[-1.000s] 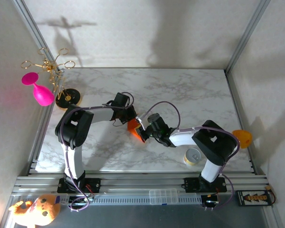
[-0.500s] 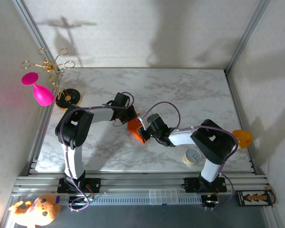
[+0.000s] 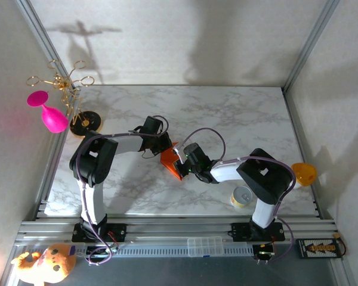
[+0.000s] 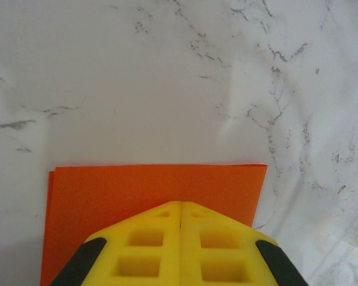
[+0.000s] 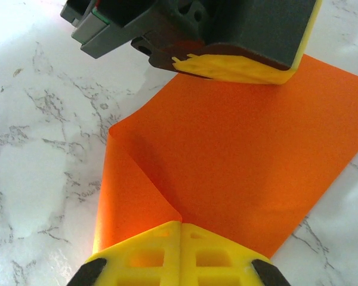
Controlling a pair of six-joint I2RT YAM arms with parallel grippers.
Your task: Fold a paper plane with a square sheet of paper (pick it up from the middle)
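Looking over the marble worktop (image 3: 238,113), there's loads of bare room behind and to either side. The square sheet of paper (image 5: 238,155) sits mid-worktop, and the right claw (image 5: 180,253) has nudged leftward since a second ago, bowing a flap up, so I reckon a fold's starting. The left claw (image 5: 238,67) is pressed shut on top of the sheet and the right clenched on its near edge. The yellow can (image 3: 242,195) is well clear.

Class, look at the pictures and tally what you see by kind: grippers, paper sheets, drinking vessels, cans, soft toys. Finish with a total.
Grippers: 2 (left gripper, right gripper)
Paper sheets: 1 (orange square sheet of paper)
Drinking vessels: 2 (pink goblet, orange-yellow cup)
Cans: 1 (yellow can)
Soft toys: 1 (plush toy)
Total: 7
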